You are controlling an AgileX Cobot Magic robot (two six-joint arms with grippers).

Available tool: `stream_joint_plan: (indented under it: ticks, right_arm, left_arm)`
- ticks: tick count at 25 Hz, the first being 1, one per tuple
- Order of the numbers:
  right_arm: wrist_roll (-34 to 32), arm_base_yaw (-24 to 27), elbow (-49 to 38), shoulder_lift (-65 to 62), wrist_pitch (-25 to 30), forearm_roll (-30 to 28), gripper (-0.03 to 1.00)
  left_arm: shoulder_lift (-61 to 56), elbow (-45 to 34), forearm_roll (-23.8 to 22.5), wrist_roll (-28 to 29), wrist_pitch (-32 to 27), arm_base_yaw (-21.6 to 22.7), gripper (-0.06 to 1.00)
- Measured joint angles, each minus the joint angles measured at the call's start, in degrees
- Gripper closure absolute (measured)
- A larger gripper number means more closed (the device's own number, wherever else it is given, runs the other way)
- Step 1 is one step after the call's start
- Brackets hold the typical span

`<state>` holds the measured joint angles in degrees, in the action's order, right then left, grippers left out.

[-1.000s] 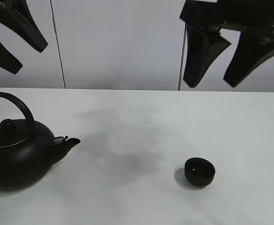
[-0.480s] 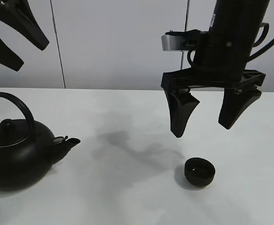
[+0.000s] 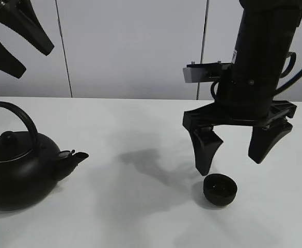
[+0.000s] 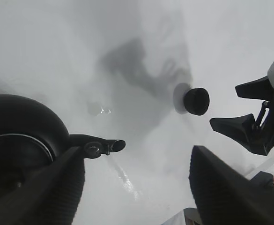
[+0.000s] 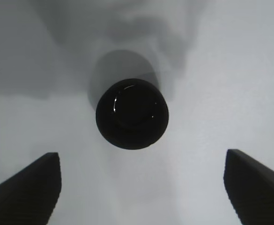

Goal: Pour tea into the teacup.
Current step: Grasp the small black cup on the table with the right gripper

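The small black teacup (image 3: 220, 189) stands on the white table (image 3: 140, 217) at the right. My right gripper (image 3: 231, 166) is open, just above the cup and a little behind it. In the right wrist view the teacup (image 5: 132, 113) lies between and ahead of the spread fingers (image 5: 24, 187). The big black kettle (image 3: 16, 170) stands at the left with its spout (image 3: 76, 156) pointing right. My left gripper (image 3: 34, 64) is open and empty, high above the kettle. The left wrist view shows the kettle (image 4: 19, 136) and the teacup (image 4: 196, 101). No tea stream is visible.
The white table runs back to a pale panelled wall (image 3: 130, 46). The arm's shadow (image 3: 145, 165) falls on the table between kettle and cup. The right gripper also shows in the left wrist view (image 4: 249, 126).
My right gripper has come down from high up to just above the teacup, still open. The left gripper, kettle and teacup have not moved.
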<state>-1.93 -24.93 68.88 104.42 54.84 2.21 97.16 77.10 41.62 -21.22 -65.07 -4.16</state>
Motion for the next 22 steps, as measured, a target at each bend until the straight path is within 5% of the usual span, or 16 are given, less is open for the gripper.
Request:
stream_joint_plan:
  ticks: [22]
  right_arm:
    - [-1.94, 0.00, -3.76, 6.75, -11.29, 3.38, 0.32]
  left_arm:
    - [0.00, 0.00, 0.00, 0.00, 0.16, 0.00, 0.47]
